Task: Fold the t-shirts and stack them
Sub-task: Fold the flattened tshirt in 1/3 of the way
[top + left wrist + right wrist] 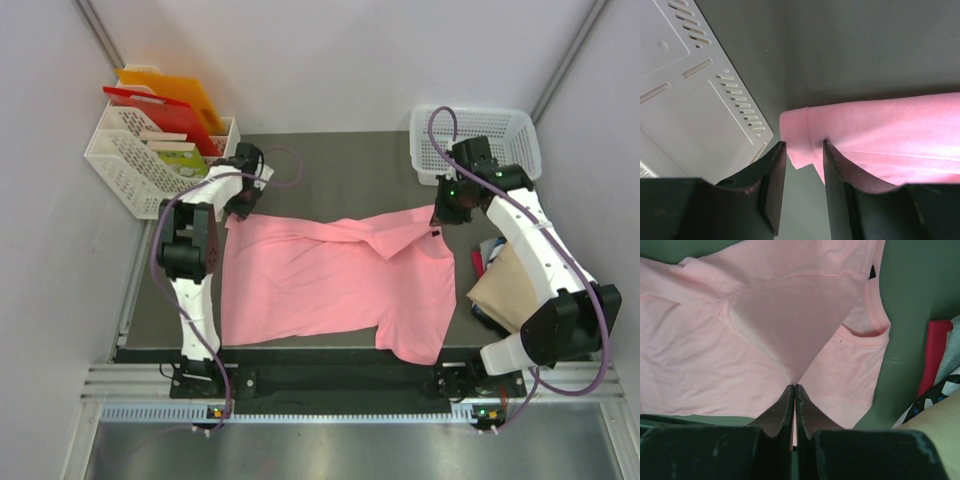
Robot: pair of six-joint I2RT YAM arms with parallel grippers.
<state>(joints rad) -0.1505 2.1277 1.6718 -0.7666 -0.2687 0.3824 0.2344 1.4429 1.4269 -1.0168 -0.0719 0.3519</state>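
A salmon-pink t-shirt [320, 285] lies spread on the dark table, its far right part folded over toward the middle. My left gripper [241, 206] hovers at the shirt's far left corner. In the left wrist view that gripper [804, 145] stands open, the hemmed pink corner [799, 131] just past its fingertips and not pinched. My right gripper [441, 218] is at the shirt's far right, and in the right wrist view it [794, 386] is shut on a raised fold of the pink cloth [790, 320]. A tan t-shirt [505, 285] lies folded at the right on red [936, 352] and dark patterned [927, 401] ones.
A white mesh basket [135, 165] holding upright coloured boards stands at the far left, close to my left gripper. A second white basket [495, 130] stands at the far right behind my right arm. Pale walls close in both sides.
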